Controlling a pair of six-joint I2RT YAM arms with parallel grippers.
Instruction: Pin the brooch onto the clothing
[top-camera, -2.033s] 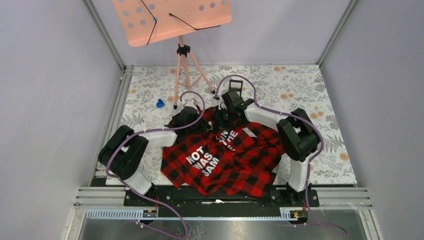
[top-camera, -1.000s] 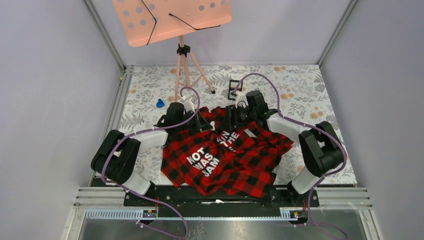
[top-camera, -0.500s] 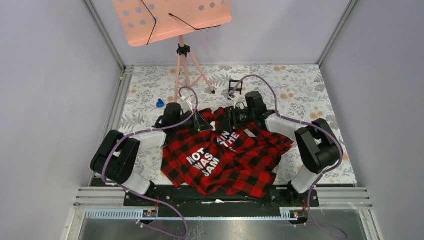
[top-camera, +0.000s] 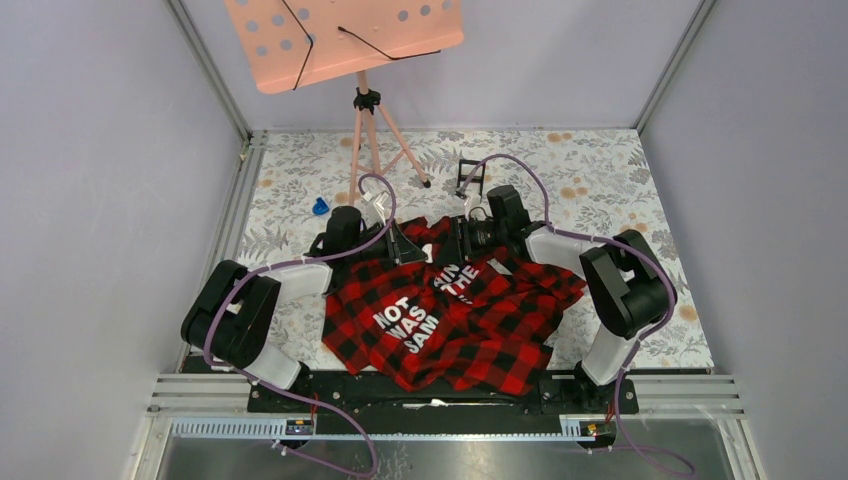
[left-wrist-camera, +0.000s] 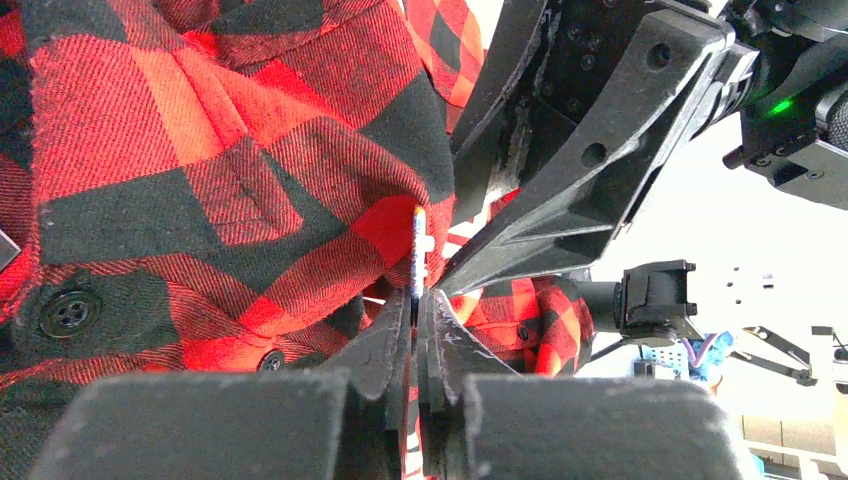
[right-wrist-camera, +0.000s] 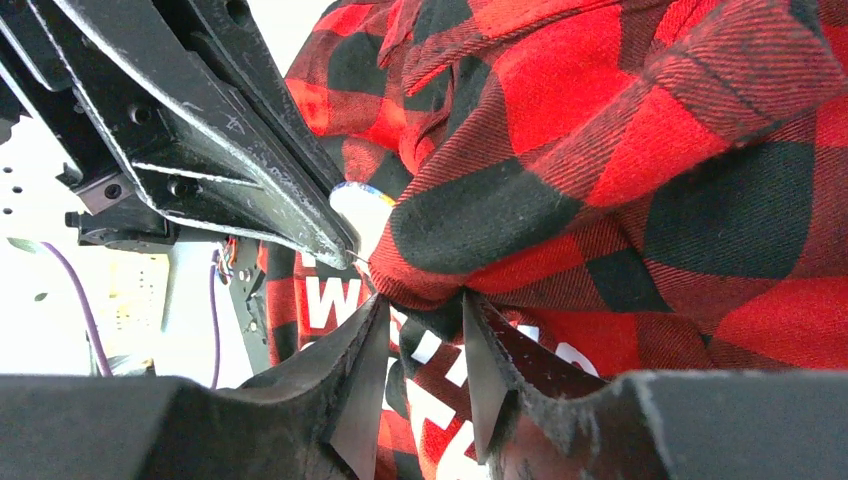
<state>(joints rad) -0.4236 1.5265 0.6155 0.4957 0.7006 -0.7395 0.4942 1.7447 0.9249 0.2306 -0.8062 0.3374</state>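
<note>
Red-and-black flannel, the shirt (top-camera: 450, 320) bunches between the arms, where the left gripper (left-wrist-camera: 418, 300) pinches the brooch (left-wrist-camera: 418, 248) edge-on and the right gripper (right-wrist-camera: 425, 300) stands part-spread about a fold, which I judge should be clamped taut before the pin goes through.

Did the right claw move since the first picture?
Yes. The right claw has risen a little, above the red shirt.
</note>
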